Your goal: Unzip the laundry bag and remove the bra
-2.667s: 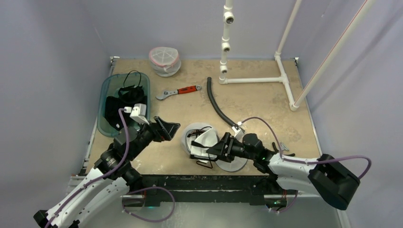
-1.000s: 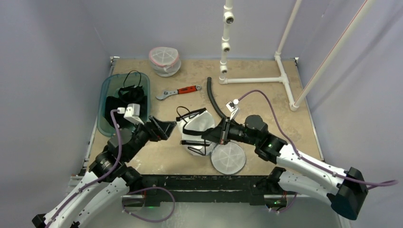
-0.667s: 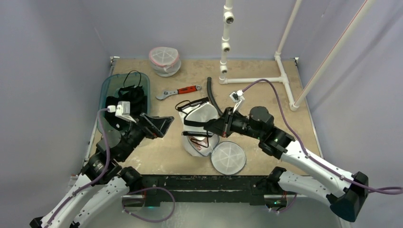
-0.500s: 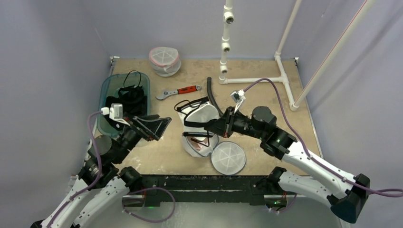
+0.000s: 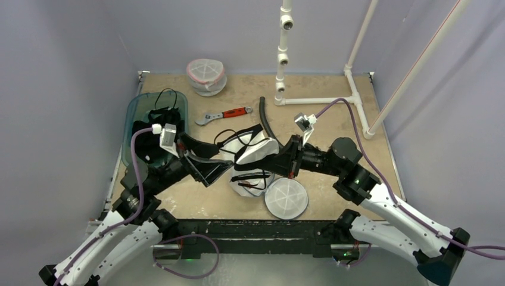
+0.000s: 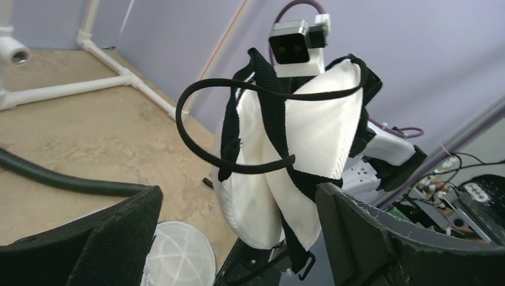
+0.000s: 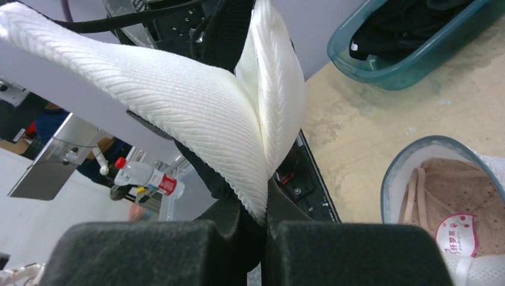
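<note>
A white bra (image 5: 255, 149) with black straps hangs in the air over the table, pinched at one edge by my shut right gripper (image 5: 286, 159). The right wrist view shows its ribbed white cups (image 7: 196, 101) rising from the closed right gripper (image 7: 265, 221). My left gripper (image 5: 209, 162) stands wide open just left of the bra. In the left wrist view the bra (image 6: 309, 143) hangs just beyond the left gripper (image 6: 238, 196). The round mesh laundry bag (image 5: 255, 185) lies open below, its lid (image 5: 286, 198) flat beside it. Beige fabric (image 7: 452, 202) shows inside it.
A teal bin (image 5: 134, 116) holding black garments sits at the left. A second closed mesh bag (image 5: 206, 75) is at the back. A red-handled wrench (image 5: 225, 114), a black hose (image 5: 269, 128) and a white pipe frame (image 5: 321, 100) lie behind the bra.
My right gripper has lifted the bra out of the bag and drawn it straight up. My left gripper has opened fully and swung in toward the bra.
</note>
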Available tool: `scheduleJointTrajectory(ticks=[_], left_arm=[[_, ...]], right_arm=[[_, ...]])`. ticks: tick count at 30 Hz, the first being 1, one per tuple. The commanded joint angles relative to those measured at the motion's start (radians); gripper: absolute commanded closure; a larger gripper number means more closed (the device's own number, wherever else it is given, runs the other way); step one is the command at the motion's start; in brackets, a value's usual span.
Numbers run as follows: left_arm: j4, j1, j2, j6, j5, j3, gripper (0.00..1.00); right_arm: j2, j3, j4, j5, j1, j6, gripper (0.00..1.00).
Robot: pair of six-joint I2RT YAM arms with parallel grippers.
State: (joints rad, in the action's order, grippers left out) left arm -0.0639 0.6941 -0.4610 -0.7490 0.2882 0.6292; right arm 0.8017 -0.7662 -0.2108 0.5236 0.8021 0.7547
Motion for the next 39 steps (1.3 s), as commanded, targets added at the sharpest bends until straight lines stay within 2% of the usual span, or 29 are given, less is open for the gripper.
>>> scheduleJointTrajectory(ticks=[1,7,15,22,29,31,35,39], left_arm=[[-0.164,-0.005,-0.022,-0.030,0.151,-0.007,0.01],[-0.245,-0.004,-0.029,-0.068,0.196,-0.019,0.01],[-0.220,-0.005,-0.061,-0.045,0.209,-0.001,0.03],[-0.077,-0.005,-0.097,0.034,0.118,0.035,0.19],[-0.028,-0.004,-0.121,0.077,0.078,0.043,0.38],[-0.010,-0.005,-0.127,0.081,0.067,0.047,0.37],[0.039,-0.004,-0.133,0.093,0.042,0.059,0.22],[0.111,-0.004,-0.115,0.094,0.009,0.063,0.16]], right_arm=[[-0.016,0.012,-0.100,0.045,-0.006,0.024,1.00],[0.004,0.028,-0.149,0.031,-0.007,0.066,1.00],[0.065,0.021,-0.191,0.023,-0.007,0.117,1.00],[0.107,-0.006,-0.175,0.013,-0.006,0.119,1.00],[0.114,-0.015,-0.155,0.013,-0.007,0.106,1.00],[0.114,-0.013,-0.154,0.013,-0.006,0.102,1.00],[0.102,-0.015,-0.145,0.010,-0.006,0.094,1.00],[0.078,-0.023,-0.118,-0.016,-0.007,0.071,1.00]])
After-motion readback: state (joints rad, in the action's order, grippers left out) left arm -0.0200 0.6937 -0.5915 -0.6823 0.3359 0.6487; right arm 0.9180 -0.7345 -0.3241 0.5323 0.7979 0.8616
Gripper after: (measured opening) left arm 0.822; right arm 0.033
